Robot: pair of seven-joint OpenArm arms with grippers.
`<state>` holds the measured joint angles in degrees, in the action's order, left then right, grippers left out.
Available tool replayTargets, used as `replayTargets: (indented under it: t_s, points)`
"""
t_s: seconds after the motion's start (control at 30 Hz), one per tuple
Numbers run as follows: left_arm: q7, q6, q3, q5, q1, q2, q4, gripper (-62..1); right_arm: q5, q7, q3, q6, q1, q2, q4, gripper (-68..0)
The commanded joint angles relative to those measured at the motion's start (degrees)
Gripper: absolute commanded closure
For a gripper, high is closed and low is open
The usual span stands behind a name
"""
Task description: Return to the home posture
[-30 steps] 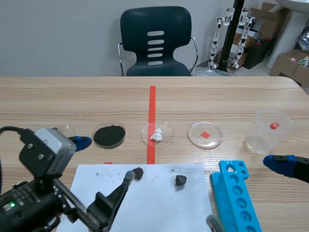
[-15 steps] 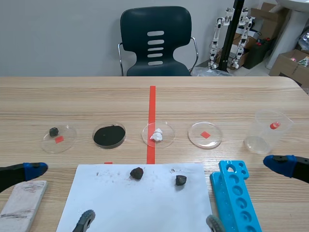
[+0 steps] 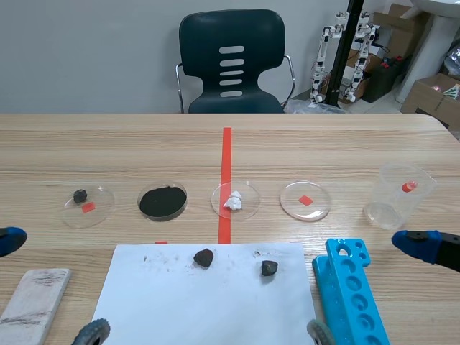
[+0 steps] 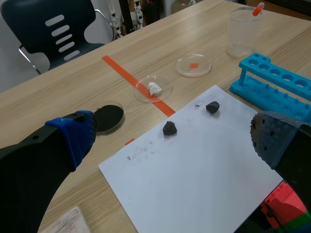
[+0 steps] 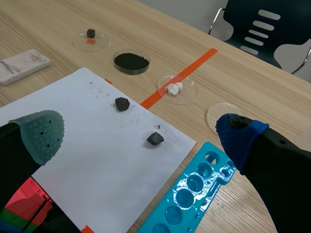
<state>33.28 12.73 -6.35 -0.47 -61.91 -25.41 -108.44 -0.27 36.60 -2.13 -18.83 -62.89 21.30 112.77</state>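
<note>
My left gripper (image 4: 172,138) is open and empty, raised over the table just left of the white paper sheet (image 4: 204,170). The scene view shows only its blue fingertip (image 3: 8,241) at the left edge and its grey fingertip (image 3: 91,332) at the bottom edge. My right gripper (image 5: 140,133) is open and empty above the sheet's near right part, beside the blue tube rack (image 5: 192,194). Its blue fingertip (image 3: 417,246) enters the scene view from the right edge. Two dark lumps (image 3: 204,256) (image 3: 269,268) lie on the sheet (image 3: 208,302).
Four petri dishes stand in a row: one with a small dark lump (image 3: 88,203), one with black powder (image 3: 162,201), one with a white lump (image 3: 235,200), one marked red (image 3: 305,200). A clear cup (image 3: 399,195) stands at the right; a white block (image 3: 32,313) lies near left.
My left arm has drawn back from over the near left table toward the left edge, uncovering the leftmost dish and the white block. The right arm has not moved.
</note>
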Motion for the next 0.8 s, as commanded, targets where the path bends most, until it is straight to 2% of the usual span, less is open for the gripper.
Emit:
replayTargets:
  t_s: [0.0, 0.77]
  points:
    - [0.79, 0.17, 0.44, -0.37, 0.02, 0.13, -0.79, -62.3, 0.48, 0.90, -0.11, 0.17, -0.09, -0.02, 0.63, -67.9]
    - [-0.09, 0.13, 0.44, -0.39, 0.04, 0.13, -0.74, -62.3, 0.48, 0.90, -0.11, 0.17, -0.09, -0.02, 0.63, -67.9]
